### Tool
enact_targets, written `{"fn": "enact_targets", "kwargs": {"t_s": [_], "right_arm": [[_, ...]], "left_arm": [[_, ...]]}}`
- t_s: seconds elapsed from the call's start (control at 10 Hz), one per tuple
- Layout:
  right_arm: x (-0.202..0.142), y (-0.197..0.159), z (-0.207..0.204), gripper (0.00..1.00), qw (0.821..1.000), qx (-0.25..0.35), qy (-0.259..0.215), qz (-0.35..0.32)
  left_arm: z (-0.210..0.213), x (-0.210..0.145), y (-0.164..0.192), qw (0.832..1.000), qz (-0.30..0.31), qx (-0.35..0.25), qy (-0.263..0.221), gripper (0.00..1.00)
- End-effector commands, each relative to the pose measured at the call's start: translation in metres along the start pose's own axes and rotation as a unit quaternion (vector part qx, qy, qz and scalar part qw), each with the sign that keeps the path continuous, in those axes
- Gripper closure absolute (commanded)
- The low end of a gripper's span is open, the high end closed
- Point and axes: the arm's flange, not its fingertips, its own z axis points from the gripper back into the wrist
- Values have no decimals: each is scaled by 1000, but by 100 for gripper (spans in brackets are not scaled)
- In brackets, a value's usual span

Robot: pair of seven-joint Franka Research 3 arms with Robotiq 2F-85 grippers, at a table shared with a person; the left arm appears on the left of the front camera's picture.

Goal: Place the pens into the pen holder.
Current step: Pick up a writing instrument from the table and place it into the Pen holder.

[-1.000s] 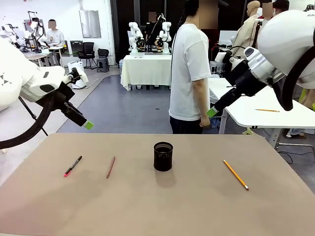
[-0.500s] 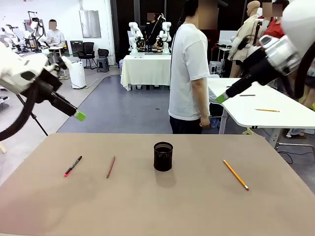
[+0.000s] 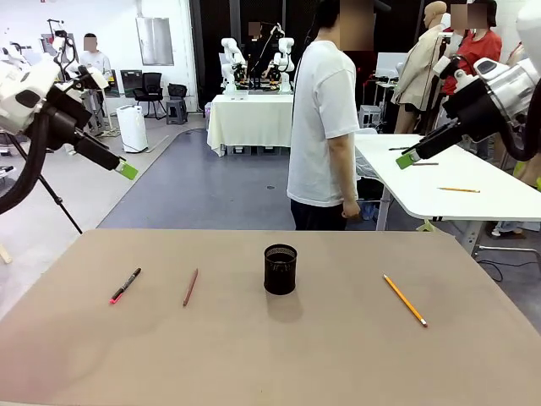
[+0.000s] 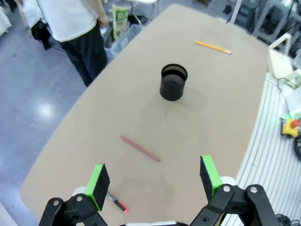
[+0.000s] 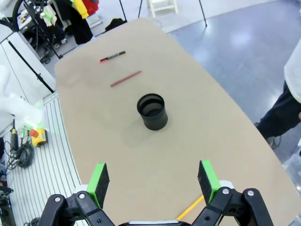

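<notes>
Readable text, labels, brands, numbers, signs: none. Any marking on the black pen (image 3: 125,285) is too small to make out.

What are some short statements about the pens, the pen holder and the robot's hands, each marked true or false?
1. The pen holder stands upright on the table. True.
2. The yellow pencil is inside the pen holder. False: it lies on the table, to the holder's right.
3. The left hand and the right hand are open and empty. True.
4. The left hand grips the black pen. False: it lies untouched on the table.
5. The red-brown pen lies between the black pen and the pen holder. True.
</notes>
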Motion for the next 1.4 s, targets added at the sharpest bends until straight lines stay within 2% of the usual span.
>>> {"fn": "enact_targets", "kwargs": {"t_s": [0.0, 0.3, 0.4, 1.3], "right_arm": [[2, -10, 2, 0, 1000, -2, -3, 26], [1, -10, 2, 0, 999, -10, 0, 42], [-4, -10, 1, 0, 1000, -9, 8, 18], [-4, -10, 1, 0, 1000, -9, 8, 18]], "left_arm": [[1, 3, 8, 1000, -15, 2, 9, 0], [-3, -11, 16, 1000, -9, -5, 8, 0], [-2, -2, 10, 1000, -4, 4, 16, 0], [-4, -2, 9, 1000, -6, 9, 23, 0]]}}
